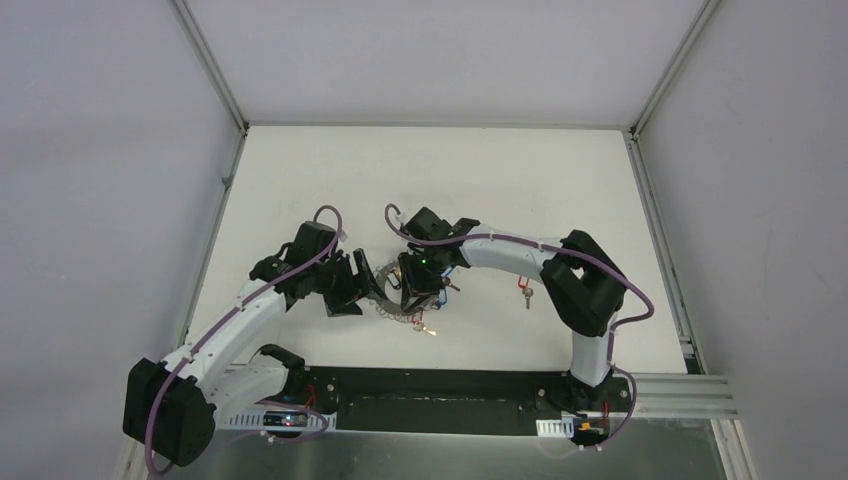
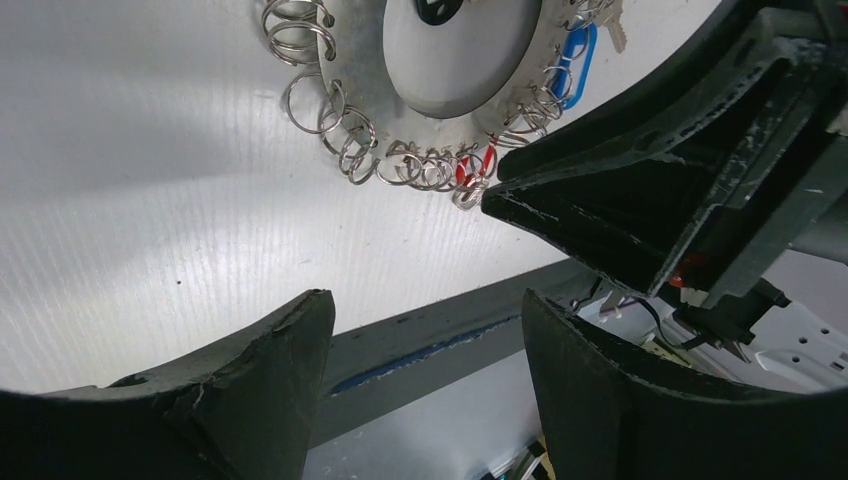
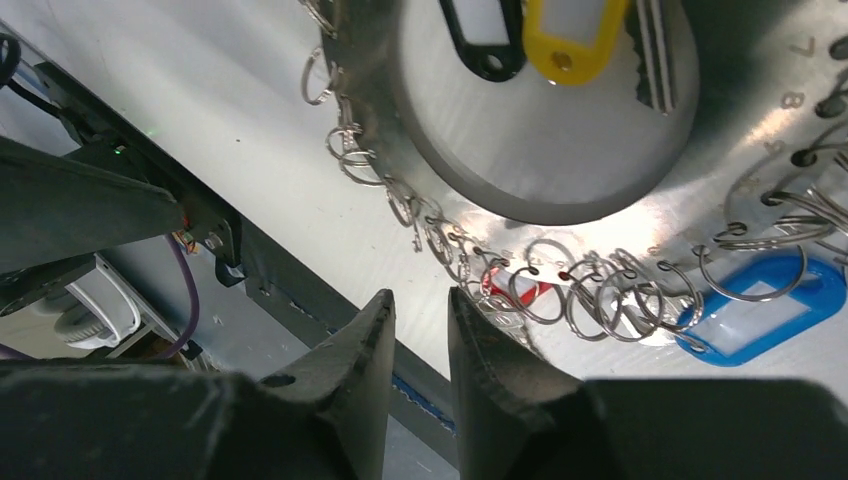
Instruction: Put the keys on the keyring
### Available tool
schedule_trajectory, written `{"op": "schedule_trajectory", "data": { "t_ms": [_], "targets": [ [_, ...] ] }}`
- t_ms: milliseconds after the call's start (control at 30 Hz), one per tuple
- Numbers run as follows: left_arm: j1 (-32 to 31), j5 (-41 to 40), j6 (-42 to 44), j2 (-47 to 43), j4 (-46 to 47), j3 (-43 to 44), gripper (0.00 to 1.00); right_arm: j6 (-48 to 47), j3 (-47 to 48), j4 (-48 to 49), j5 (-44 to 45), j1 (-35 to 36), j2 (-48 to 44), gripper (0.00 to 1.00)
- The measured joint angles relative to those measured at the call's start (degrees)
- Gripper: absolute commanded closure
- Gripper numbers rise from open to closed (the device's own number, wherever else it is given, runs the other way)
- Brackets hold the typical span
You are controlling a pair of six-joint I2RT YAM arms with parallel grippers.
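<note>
Large dark grey metal keyring stamped 7, 8 at two o'clock; left claw gapes, right claw barely parted, both empty.

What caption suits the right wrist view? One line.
Right gripper poised beside the keyring, its rim fringed with split rings and a blue tag.

Dark grey keyring, silver split rings; yellow tag, blue tag, red tag; white table.
</note>
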Motion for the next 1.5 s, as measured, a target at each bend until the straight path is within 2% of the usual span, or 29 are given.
{"op": "schedule_trajectory", "data": {
  "t_ms": [633, 1067, 1500],
  "targets": [
    [0.2, -0.3, 2.1, 0.6, -4.0, 0.8, 0.3, 0.0, 4.2, -1.7, 1.3, 1.6, 4.2, 0.75],
    [0.2, -10.4, 10.3, 0.7, -17.6, 13.7, 0.29, 0.0, 6.2, -1.9, 1.4, 1.7, 5.5, 0.73],
    [0.2, -16.7, 16.1, 0.7, -22.9, 14.6, 0.27, 0.3, 13.9, -2.1, 0.0, 2.0, 11.5, 0.74]
  ]
}}
